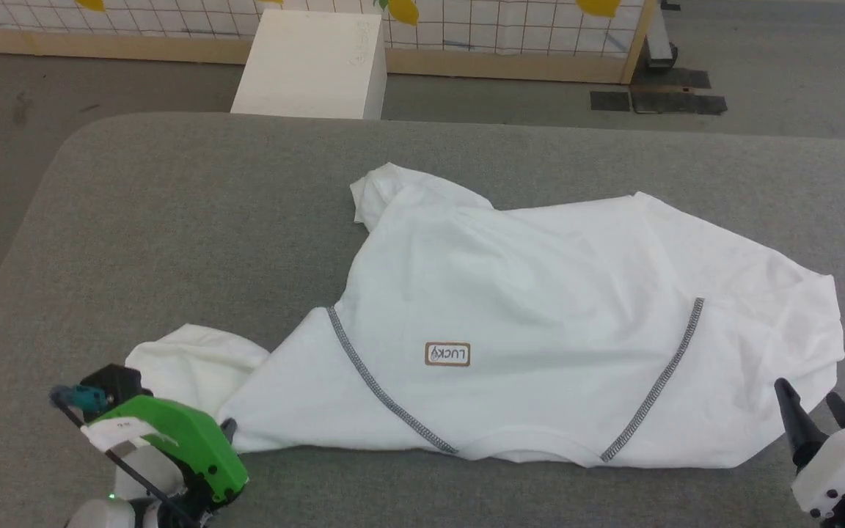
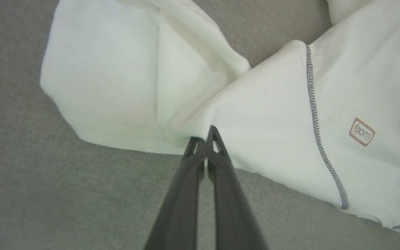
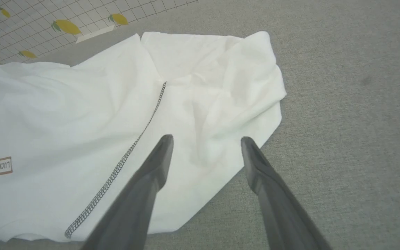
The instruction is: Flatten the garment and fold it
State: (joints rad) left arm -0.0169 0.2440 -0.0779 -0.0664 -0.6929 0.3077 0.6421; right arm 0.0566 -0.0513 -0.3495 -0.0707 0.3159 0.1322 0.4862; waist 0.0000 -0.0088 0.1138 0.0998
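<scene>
The left pincer [image 2: 205, 137] is seen pressed together, pinching the near edge of the garment [image 1: 540, 293] at its seven o'clock. The right pincer [image 1: 807, 396] is held spread near the four o'clock corner. The garment is laid rumpled on the grey worktop [image 1: 173, 220].

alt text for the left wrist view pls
The left end effector, fingers closed together, pinches the edge of a white T-shirt where a bunched sleeve meets the body. The shirt lies on grey fabric, showing a zigzag seam and a LUCKY patch.
</scene>
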